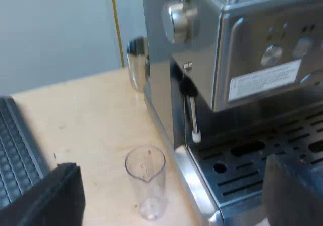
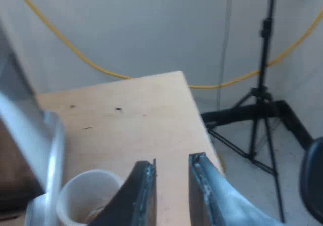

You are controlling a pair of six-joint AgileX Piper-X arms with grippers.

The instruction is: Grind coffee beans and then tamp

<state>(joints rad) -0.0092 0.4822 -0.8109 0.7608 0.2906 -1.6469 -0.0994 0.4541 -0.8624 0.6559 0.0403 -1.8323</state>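
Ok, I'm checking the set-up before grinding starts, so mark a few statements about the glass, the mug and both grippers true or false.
1. The measuring glass stands upright on the table, close to the espresso machine. True.
2. The left gripper is shut on the measuring glass. False: its fingers are wide apart and clear of the glass.
3. A mug stands on the table beside the right gripper. True.
4. The right gripper holds the mug. False: only a narrow empty gap lies between its fingers, and the mug is outside them.
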